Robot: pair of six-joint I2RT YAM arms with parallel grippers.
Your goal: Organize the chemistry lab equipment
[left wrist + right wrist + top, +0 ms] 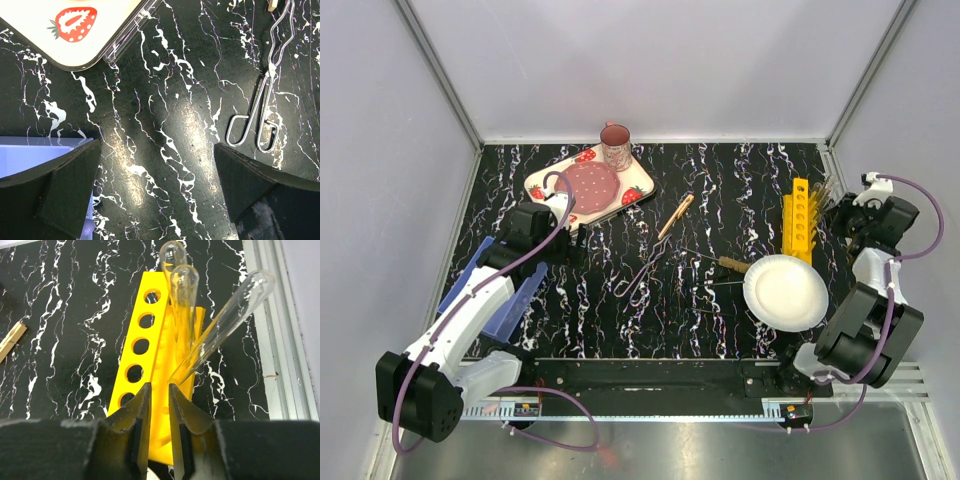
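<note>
At the worktop's [720, 200] right edge, right claw [158, 386] sits narrow, empty, just above the rack [155, 347]. Three tubes [182, 305] there, one leaning. I'd seat it upright, gently. Left claw [156, 150] wide, near tong [262, 107].

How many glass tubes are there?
3. One tube and a second tube stand close together at the far end of the yellow rack. A third tube leans out to the right. More may be hidden behind the rack.
</note>
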